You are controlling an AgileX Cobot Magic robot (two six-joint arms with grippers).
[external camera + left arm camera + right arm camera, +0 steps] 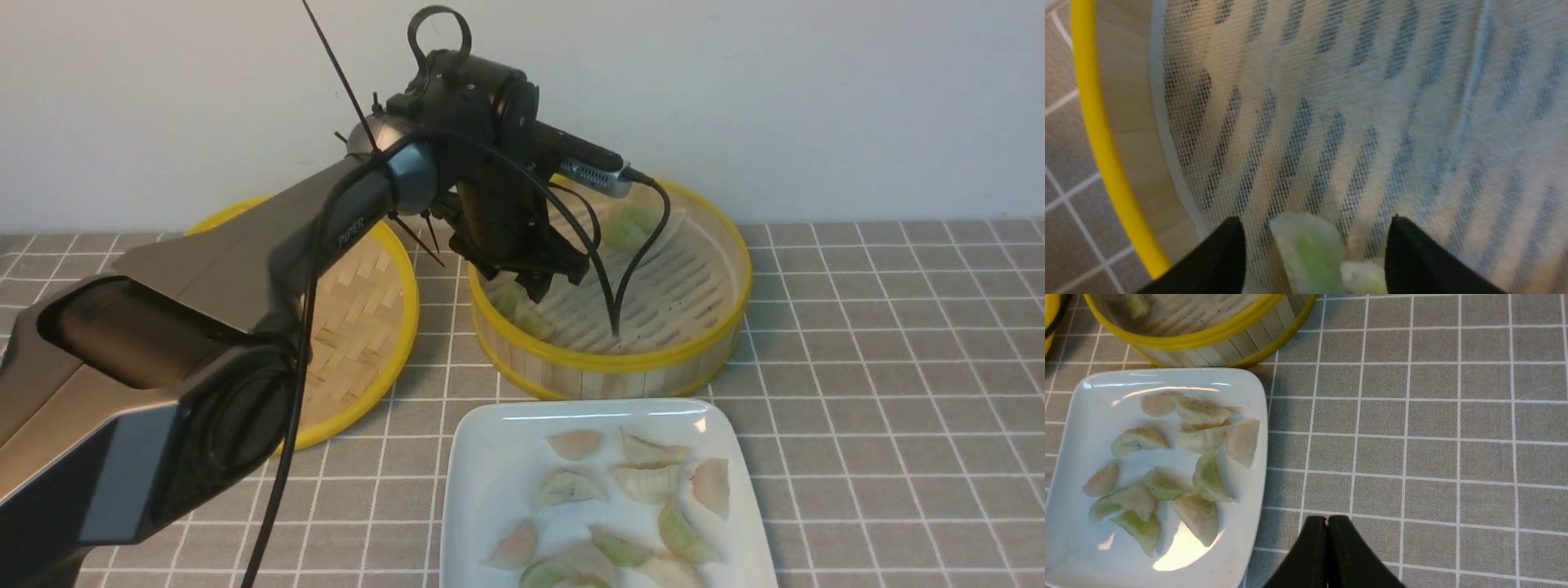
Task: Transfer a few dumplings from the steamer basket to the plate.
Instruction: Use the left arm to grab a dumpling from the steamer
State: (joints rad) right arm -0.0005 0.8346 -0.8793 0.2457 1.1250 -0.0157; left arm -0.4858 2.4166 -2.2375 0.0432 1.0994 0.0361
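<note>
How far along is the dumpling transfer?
Done: roughly ten dumplings lie on the plate. In hand: the left gripper is inside the steamer basket, open, fingers either side of a green dumpling, not yet closed. Left: that one, its neighbour, and more at the basket's far wall. The right gripper is shut over the table beside the plate.

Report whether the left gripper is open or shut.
Open. The left gripper shows its fingertips wide apart, a green dumpling between them with gaps on either side.

The plate (pixel 490 457) is glossy, the steamer basket (pixel 620 380) slatted wood lined with fine mesh cloth (pixel 1372 102), the tablecloth (pixel 898 408) matt.
</note>
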